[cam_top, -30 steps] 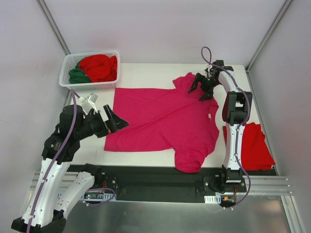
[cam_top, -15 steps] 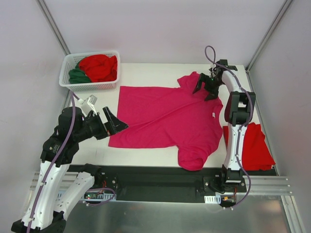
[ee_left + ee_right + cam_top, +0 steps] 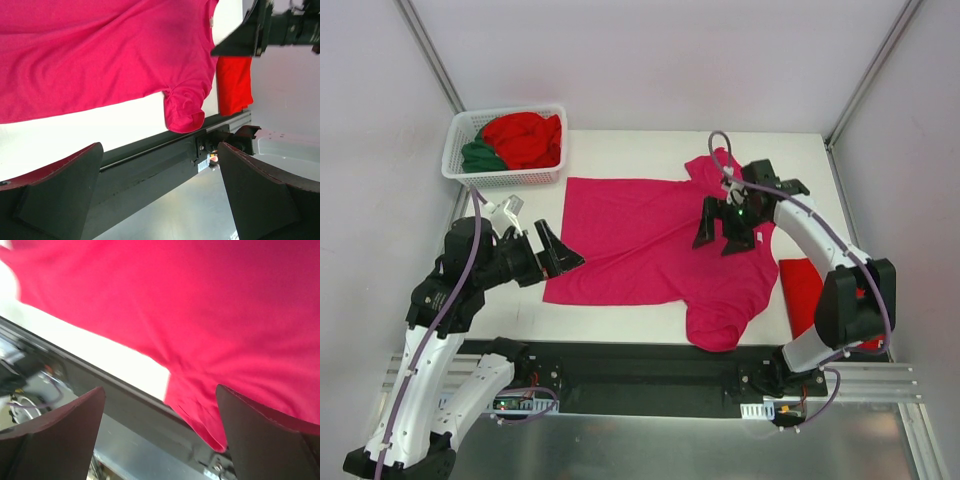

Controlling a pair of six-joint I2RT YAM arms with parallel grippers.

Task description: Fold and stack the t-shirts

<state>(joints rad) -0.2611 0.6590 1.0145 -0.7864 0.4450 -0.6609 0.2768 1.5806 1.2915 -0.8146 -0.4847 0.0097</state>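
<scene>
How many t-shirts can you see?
4: a magenta-pink t-shirt spread on the table, a folded red t-shirt at its right edge, a crumpled red t-shirt and a dark green t-shirt in the white basket. More may hide underneath.

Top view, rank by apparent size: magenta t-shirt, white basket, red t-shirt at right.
1. magenta t-shirt
2-3. white basket, red t-shirt: look close; the right arm hides part of the shirt, so unranked.

The top camera looks down over everything, while both wrist cameras skim close above the same magenta t-shirt.
</scene>
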